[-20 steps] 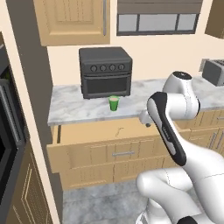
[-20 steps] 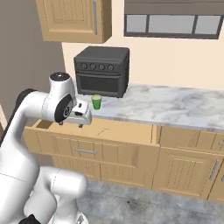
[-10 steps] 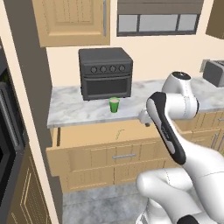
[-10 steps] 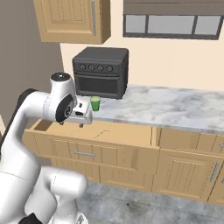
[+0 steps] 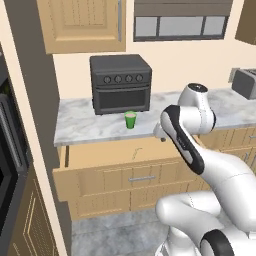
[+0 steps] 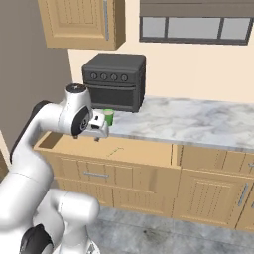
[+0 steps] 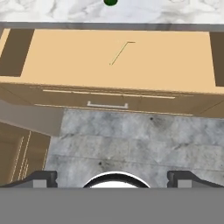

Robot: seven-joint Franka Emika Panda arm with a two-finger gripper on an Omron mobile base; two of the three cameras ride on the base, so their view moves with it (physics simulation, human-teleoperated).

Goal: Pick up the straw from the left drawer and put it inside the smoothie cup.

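The left drawer (image 5: 100, 156) (image 6: 74, 145) (image 7: 65, 61) stands pulled out below the marble counter. On its wooden floor lies the straw (image 5: 137, 151) (image 6: 116, 149) (image 7: 120, 53), thin and pale, by itself near the middle. The green smoothie cup (image 5: 130, 120) (image 6: 108, 117) (image 7: 111, 2) stands on the counter in front of the black toaster oven. My gripper (image 5: 161, 138) (image 6: 97, 139) (image 7: 112, 178) hangs above the drawer's front, pointing down, open and holding nothing. In the hand view the straw lies well ahead of my fingertips (image 7: 43, 178).
The black toaster oven (image 5: 121, 84) (image 6: 114, 81) sits at the back of the counter behind the cup. A silver toaster (image 5: 246, 82) stands at the far right. Upper cabinets hang above. Grey stone floor (image 7: 131, 140) lies below the drawer front with its bar handle (image 7: 107, 105).
The hand has shifted only slightly above the open drawer. The straw and the cup stay where they were, and nothing has been taken hold of.
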